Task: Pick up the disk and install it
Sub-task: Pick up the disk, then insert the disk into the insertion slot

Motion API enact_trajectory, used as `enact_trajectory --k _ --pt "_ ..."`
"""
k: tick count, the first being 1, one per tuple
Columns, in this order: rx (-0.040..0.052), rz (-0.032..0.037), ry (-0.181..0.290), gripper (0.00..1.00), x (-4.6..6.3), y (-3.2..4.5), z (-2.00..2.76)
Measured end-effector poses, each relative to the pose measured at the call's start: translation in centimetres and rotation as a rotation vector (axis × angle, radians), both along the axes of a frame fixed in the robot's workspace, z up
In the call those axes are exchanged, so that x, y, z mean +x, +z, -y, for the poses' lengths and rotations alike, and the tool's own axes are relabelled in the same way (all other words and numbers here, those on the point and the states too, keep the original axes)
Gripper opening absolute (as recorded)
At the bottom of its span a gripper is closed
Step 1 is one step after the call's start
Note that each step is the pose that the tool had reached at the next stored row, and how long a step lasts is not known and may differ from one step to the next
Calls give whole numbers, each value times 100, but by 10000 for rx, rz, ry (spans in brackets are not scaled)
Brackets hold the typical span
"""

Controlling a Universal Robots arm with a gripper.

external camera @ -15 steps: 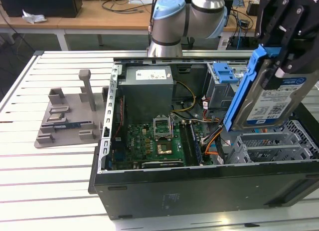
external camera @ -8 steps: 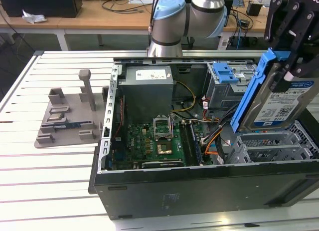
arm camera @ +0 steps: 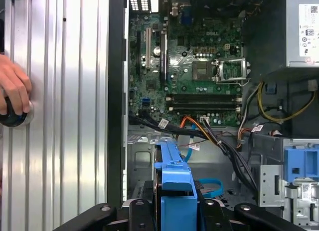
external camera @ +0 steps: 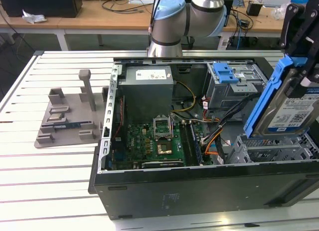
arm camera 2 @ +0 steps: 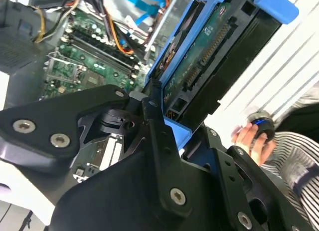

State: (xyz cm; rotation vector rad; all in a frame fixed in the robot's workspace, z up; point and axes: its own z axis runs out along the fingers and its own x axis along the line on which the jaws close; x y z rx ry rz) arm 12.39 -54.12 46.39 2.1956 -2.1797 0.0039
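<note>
above the case's [external camera: 199,186] drive cage [external camera: 271,151], at the exterior view's right, the disk [external camera: 294,109] hangs on edge and tilted, label outward, its far side cut off by the frame. the gripper [external camera: 304,74] is clamped on it, black fingers [arm camera 2: 154,131] pressed against the blue rails; its upper body runs out of the picture. the motherboard [arm camera: 199,66] lies open in the case. on the table [arm camera: 65,116], a hand [arm camera: 12,91] covers a dark round thing, hard to make out.
</note>
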Motion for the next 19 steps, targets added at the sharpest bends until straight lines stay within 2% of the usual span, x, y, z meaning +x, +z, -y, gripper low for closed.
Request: enact_trajectory --k 1,5,19 --pt "-29 1 -1 37 6 -12 0" --pt "-38 -40 -1 37 41 -72 0" --pt "-27 -41 -1 37 42 -83 -3"
